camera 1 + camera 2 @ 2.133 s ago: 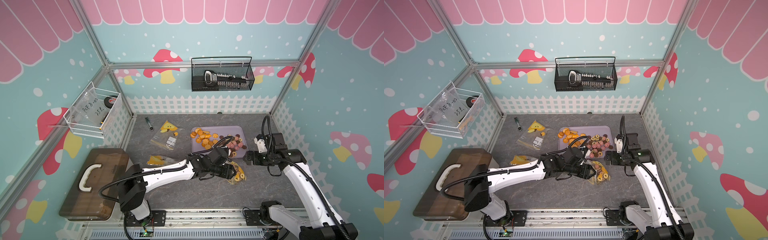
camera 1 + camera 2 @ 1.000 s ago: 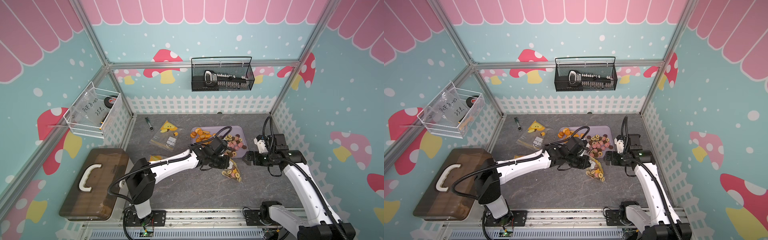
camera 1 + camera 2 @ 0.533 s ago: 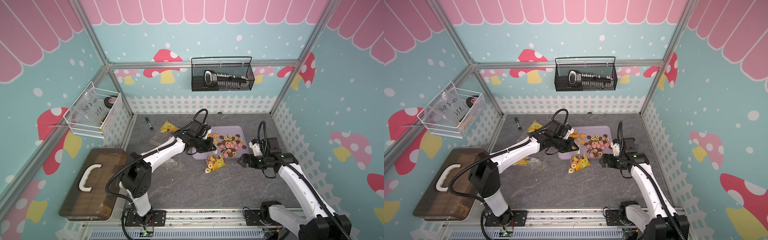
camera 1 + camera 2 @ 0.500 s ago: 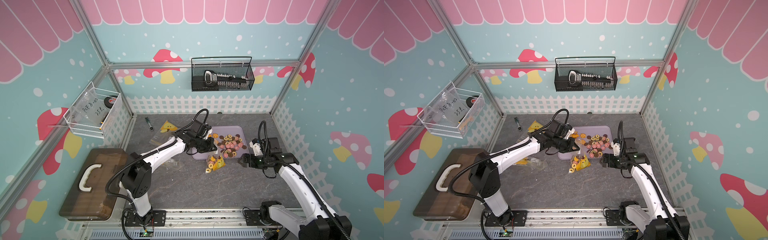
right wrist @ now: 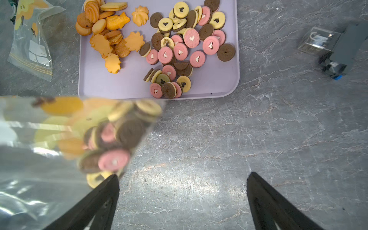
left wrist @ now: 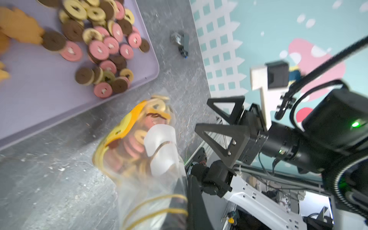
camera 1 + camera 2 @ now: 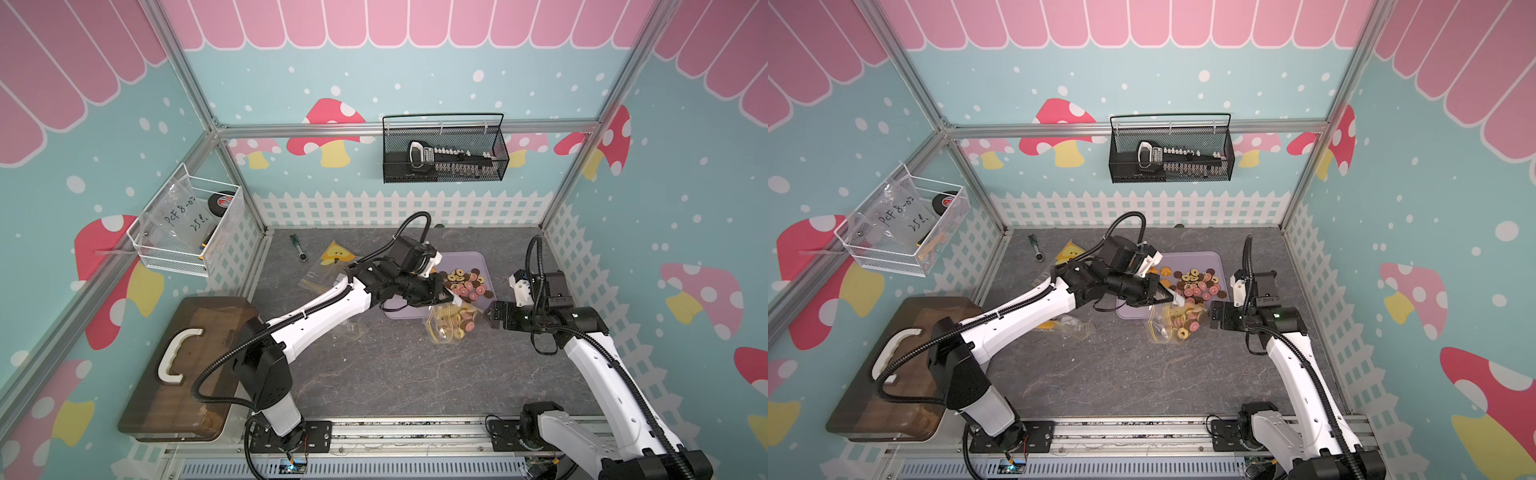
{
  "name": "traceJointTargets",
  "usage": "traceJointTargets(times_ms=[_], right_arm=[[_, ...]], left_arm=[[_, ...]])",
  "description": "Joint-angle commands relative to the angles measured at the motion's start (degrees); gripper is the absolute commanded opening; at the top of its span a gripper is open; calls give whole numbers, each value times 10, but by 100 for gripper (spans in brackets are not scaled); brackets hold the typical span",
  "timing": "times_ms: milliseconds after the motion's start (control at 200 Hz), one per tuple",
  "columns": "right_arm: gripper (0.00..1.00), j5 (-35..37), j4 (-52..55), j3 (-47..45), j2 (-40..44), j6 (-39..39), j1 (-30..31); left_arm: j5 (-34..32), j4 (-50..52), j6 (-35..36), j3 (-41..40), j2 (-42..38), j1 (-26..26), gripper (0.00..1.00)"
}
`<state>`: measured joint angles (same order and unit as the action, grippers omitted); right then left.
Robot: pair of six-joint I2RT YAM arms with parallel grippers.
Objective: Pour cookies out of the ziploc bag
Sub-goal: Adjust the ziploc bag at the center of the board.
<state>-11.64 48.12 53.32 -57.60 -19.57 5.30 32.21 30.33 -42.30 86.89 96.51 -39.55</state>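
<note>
A clear ziploc bag (image 7: 451,322) (image 7: 1177,322) holding brown, pink and yellow cookies (image 5: 111,139) hangs blurred just in front of the purple tray (image 7: 401,311) (image 5: 123,85). My left gripper (image 7: 451,298) (image 7: 1173,300) (image 6: 185,199) is shut on the bag's plastic (image 6: 143,143). More cookies (image 7: 467,284) (image 7: 1200,286) (image 5: 179,45) (image 6: 99,45) lie on the tray. My right gripper (image 7: 488,318) (image 7: 1210,318) (image 5: 183,177) is wide open just right of the bag. One of its fingers (image 5: 111,185) sits by the bag's corner, with only table between the two.
Empty printed bags (image 7: 334,253) (image 5: 29,39) lie left of the tray. A small screwdriver (image 7: 299,246) lies at the back. A black-and-clear part (image 5: 334,49) (image 6: 180,42) lies right of the tray. A brown case (image 7: 183,357) stands at the far left. Wire baskets (image 7: 444,153) hang on the walls.
My left gripper has carried the bag from the table at the front right up to the tray's front edge. My right gripper has stayed open and barely moved.
</note>
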Motion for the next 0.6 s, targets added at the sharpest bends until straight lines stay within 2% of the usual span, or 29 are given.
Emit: traceJointTargets(times_ms=[0, 125, 280, 445, 590], right_arm=[[98, -10, -3, -1, -1, 0, 0], [98, -33, -2, -7, -8, 4, 0], [98, -32, -5, -11, -6, 5, -1], [98, -47, -19, -16, -17, 1, 0], [98, -48, -34, -20, -18, -7, -1]], left_arm=[[-4, -8, 43, -36, 10, 50, 0], [18, 0, 80, -64, 38, 72, 0], [32, -9, 85, -78, 49, 64, 0], [36, -8, 81, -54, 41, 56, 0], [53, 18, 80, 7, 42, 48, 0]])
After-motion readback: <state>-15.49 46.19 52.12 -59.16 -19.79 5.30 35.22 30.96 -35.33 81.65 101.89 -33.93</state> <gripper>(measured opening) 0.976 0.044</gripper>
